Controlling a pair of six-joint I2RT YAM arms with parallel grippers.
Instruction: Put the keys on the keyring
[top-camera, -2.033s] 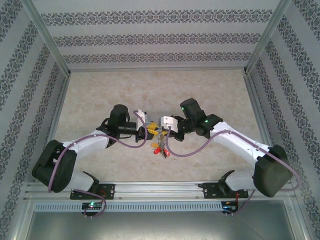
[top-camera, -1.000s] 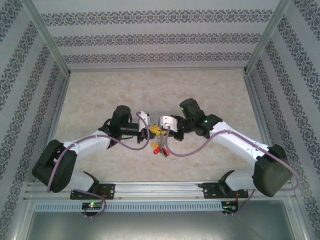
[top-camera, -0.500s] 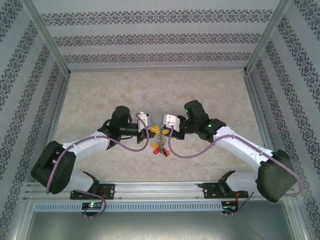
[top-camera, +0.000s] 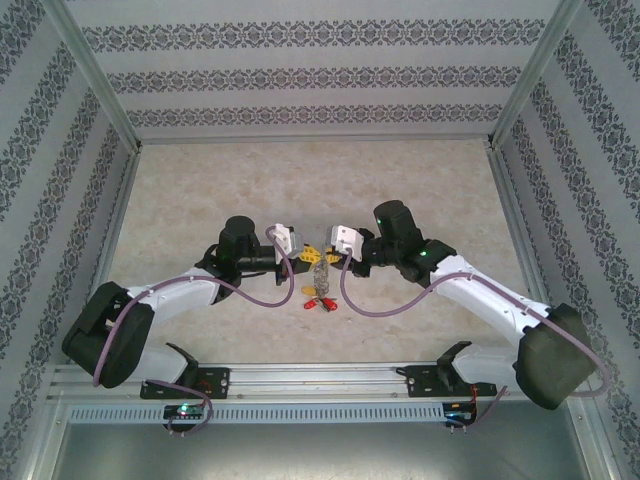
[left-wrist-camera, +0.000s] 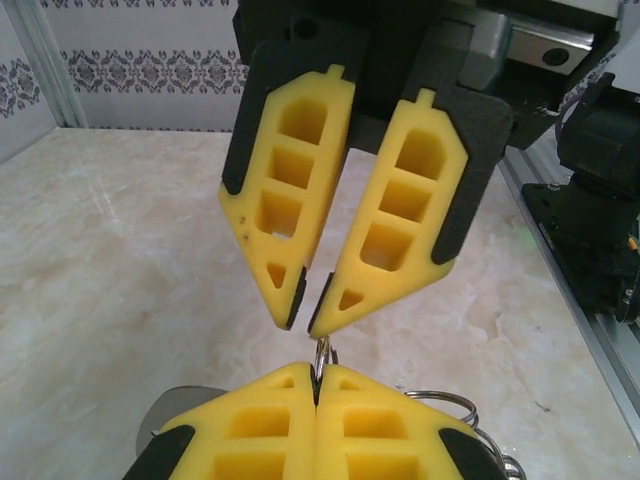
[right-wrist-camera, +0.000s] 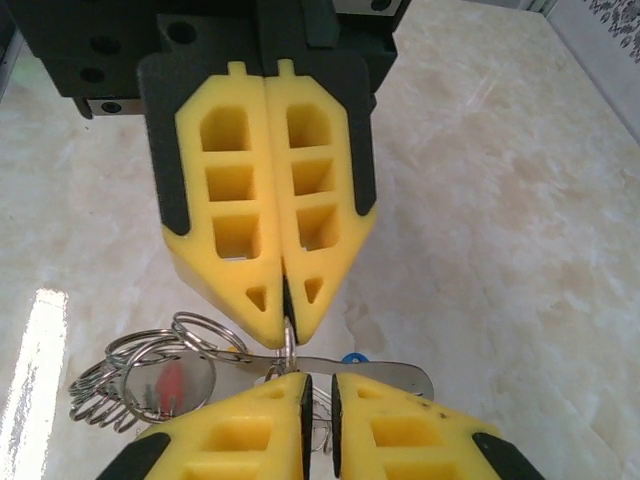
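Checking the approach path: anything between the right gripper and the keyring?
Nothing visible. The left gripper is shut on the keyring. The right gripper is slightly open, its tips facing the loop's free edge, with nothing in the gap.

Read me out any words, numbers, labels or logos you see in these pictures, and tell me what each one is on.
No text can be read in any view.
Coloured key tags: too small to tell whether anything is written on them.
Yellow fingers: plain, no marks.
Wallpaper: ornament bands, no letters.
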